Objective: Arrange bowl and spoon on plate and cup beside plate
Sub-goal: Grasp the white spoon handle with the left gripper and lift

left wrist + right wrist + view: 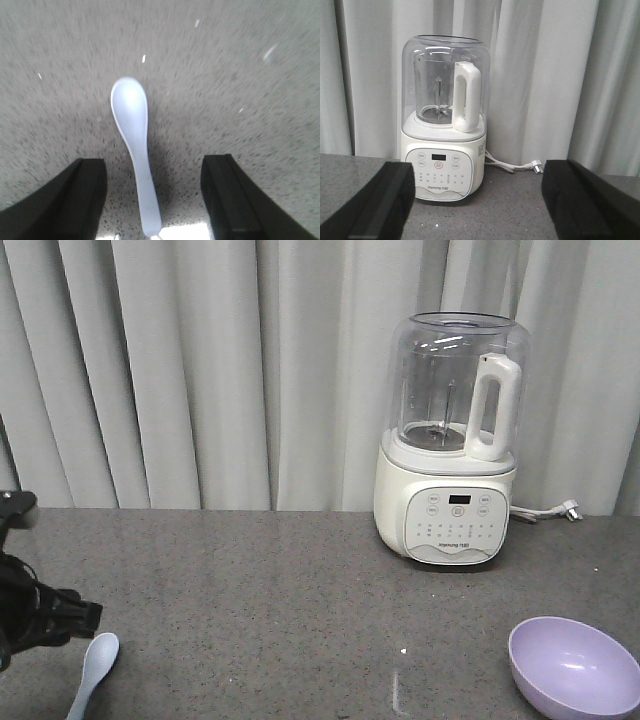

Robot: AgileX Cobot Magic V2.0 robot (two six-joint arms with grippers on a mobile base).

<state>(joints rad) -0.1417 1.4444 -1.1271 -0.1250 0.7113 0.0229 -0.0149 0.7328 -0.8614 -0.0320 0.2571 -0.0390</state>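
Observation:
The pale blue-white spoon point(132, 130) lies flat on the grey speckled counter, scoop pointing away from me. Its handle runs back below the two black fingers of my left gripper point(155, 197), which is open and is still well above the counter, not yet around the handle. In the front view the spoon point(94, 672) is at the bottom left, just right of the left arm point(40, 615). The lavender bowl point(573, 666) sits empty at the bottom right. My right gripper point(479, 200) is open above the counter with nothing between its fingers, facing the blender. The plate and the cup are out of view.
A white blender point(452, 450) with a clear jug stands at the back right of the counter, also centred in the right wrist view as the blender point(444, 130). Its cord and plug point(520, 166) trail to the right. Grey curtains point(200, 370) hang behind.

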